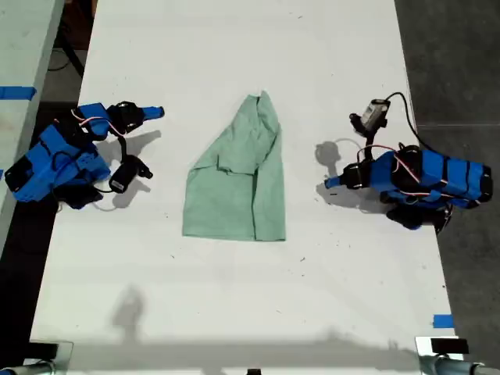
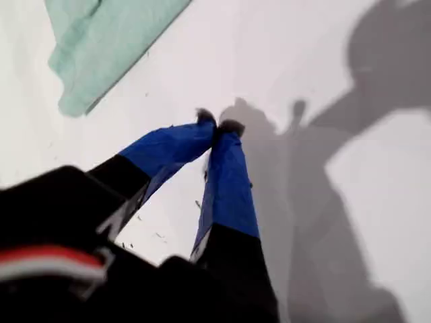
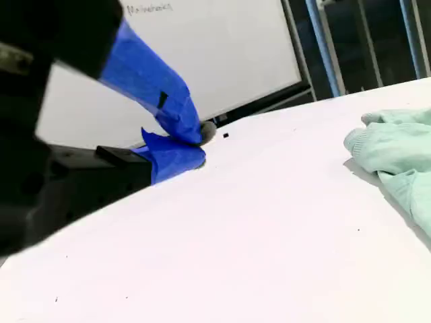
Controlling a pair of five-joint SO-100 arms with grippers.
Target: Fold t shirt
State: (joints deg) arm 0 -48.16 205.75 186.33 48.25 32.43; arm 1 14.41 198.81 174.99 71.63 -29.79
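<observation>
Status: folding looks mostly done; both arms are parked clear of the cloth.

My second gripper (image 3: 182, 145): jaws pressed together, holding nothing, low over the desk (image 1: 234, 312); shirt lies well ahead of them.

T shirt (image 1: 238, 180): pale mint, wrinkled, folded lengthwise into a narrow tapering panel, one edge uneven. A final crosswise fold may remain.

My first gripper (image 2: 217, 124): jaws shut, empty; shirt well beyond the tips.

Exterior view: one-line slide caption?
Partly folded mint t shirt lies mid-table, a blue arm parked on each side, neither touching it.
</observation>
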